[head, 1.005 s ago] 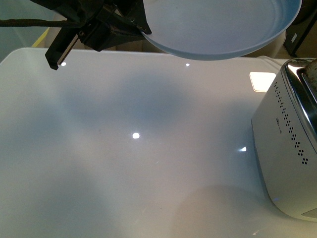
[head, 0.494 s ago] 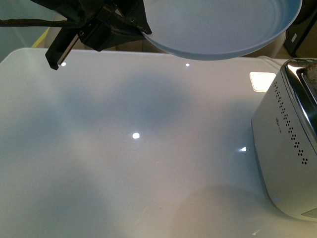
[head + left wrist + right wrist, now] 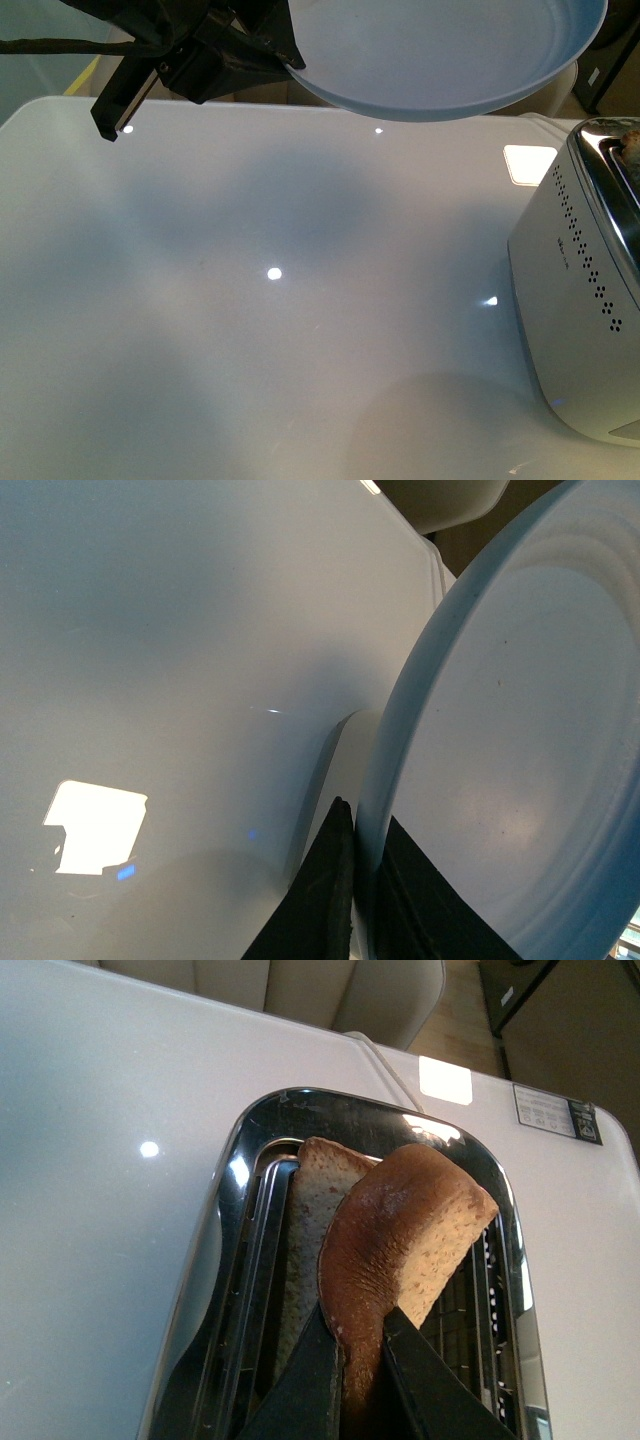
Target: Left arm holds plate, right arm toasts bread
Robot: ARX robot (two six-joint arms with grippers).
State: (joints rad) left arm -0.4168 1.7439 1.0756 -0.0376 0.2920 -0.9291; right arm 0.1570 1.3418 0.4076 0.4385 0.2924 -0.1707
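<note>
Right wrist view: the right gripper [image 3: 356, 1345] pinches the bread [image 3: 410, 1220], tilted over the toaster [image 3: 235, 1170] top, with a second slice [image 3: 308, 1190] standing in a slot. The left gripper [image 3: 366, 875] clamps the rim of the plate [image 3: 500, 780], raised above the table [image 3: 150, 630].

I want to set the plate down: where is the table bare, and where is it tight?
The table is bare from its left edge across to the toaster, including under the plate held by the left pincer. Crowded only at the right: the toaster stands there, the right pincer holding bread at its slots.
</note>
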